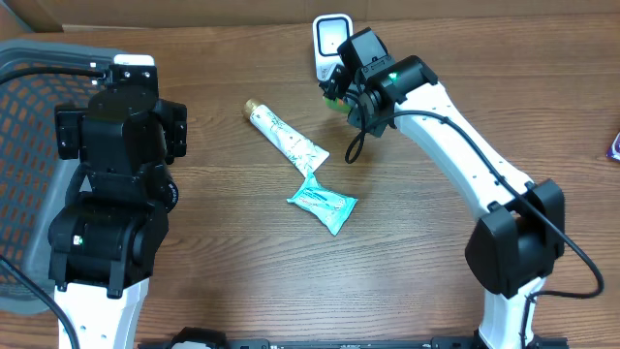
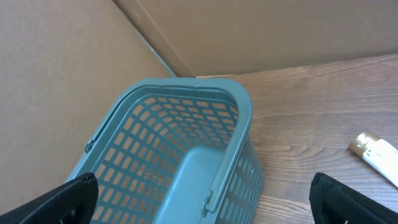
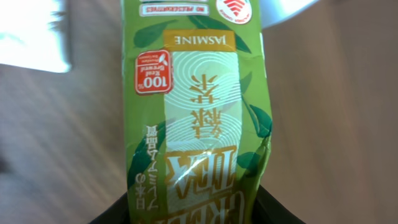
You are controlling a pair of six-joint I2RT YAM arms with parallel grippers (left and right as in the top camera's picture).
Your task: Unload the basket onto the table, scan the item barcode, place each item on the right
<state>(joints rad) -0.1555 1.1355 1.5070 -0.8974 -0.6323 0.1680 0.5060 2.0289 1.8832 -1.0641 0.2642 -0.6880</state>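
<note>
The right tool [image 1: 341, 95] is clamped on the green jasmine tea carton [image 3: 196, 106], which juts out from between its fingers, just beside the white scanner [image 1: 330, 39] at the far edge of the worktop [image 1: 242, 271]. The left tool [image 2: 205, 200] gapes apart above the basket [image 2: 242, 112].

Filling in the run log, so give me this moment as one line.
stage: presenting item | right gripper: shut on green tea pack, by scanner | left gripper: open, near basket | table: tube, packet
</note>
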